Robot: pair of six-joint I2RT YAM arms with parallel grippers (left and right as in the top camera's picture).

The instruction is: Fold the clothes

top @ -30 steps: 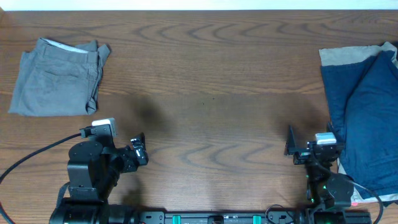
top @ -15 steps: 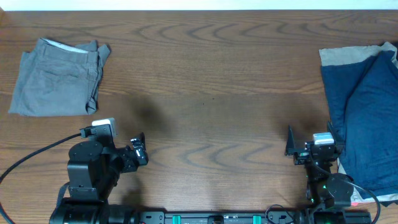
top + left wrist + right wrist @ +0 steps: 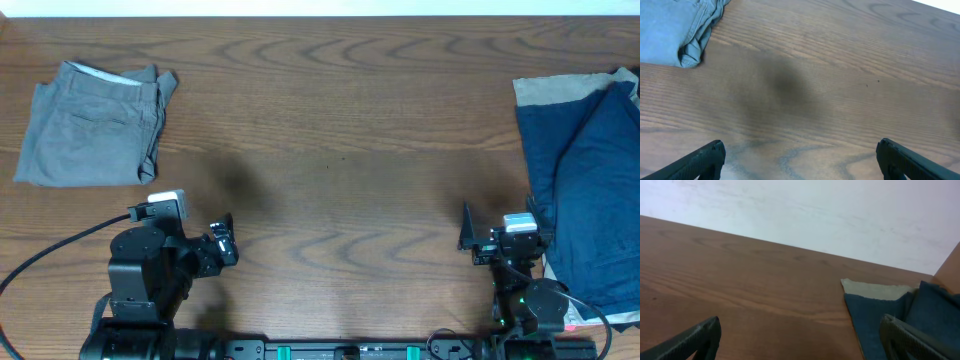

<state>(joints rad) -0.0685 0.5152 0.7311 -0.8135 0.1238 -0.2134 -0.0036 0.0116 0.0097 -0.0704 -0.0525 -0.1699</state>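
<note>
The grey shorts [image 3: 90, 125] lie folded at the table's far left, waistband and paler lining at the top edge; a corner shows in the left wrist view [image 3: 675, 27]. My left gripper [image 3: 222, 243] is open and empty near the front left, well below the shorts. Its fingers show wide apart in the left wrist view [image 3: 800, 155]. My right gripper [image 3: 467, 232] is open and empty near the front right, fingers wide apart in the right wrist view [image 3: 800, 335].
A navy blue garment [image 3: 590, 190] lies on a beige cloth [image 3: 545, 90] at the right edge, beside my right arm; both show in the right wrist view, the garment [image 3: 880, 315] and the cloth [image 3: 875, 289]. Brown wood table [image 3: 340, 130] spans between.
</note>
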